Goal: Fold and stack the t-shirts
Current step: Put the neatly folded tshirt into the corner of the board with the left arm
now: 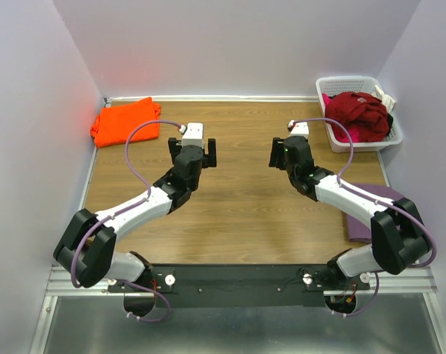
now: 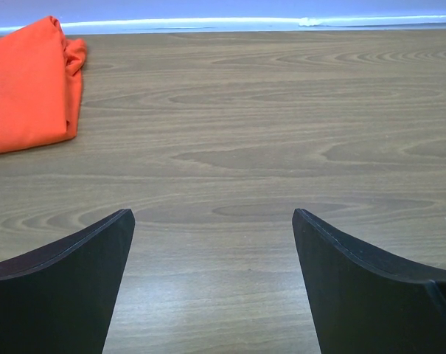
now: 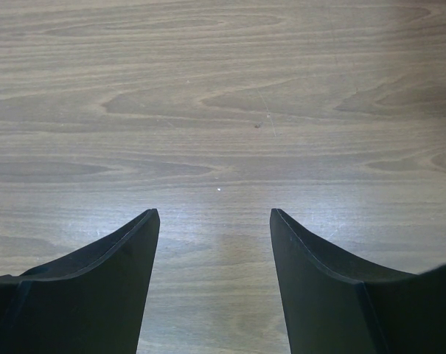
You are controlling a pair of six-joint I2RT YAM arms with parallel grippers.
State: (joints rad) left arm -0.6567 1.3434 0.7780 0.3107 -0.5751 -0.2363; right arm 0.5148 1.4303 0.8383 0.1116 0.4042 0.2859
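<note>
A folded bright orange t-shirt lies at the far left corner of the table; it also shows at the upper left of the left wrist view. A dark red t-shirt and a pink one lie crumpled in the white basket at the far right. A mauve-purple t-shirt lies flat at the right edge, partly under the right arm. My left gripper is open and empty over bare wood. My right gripper is open and empty over bare wood.
The wooden table is walled by white panels at the left, back and right. Both arms reach in from the near edge and their cables loop above them.
</note>
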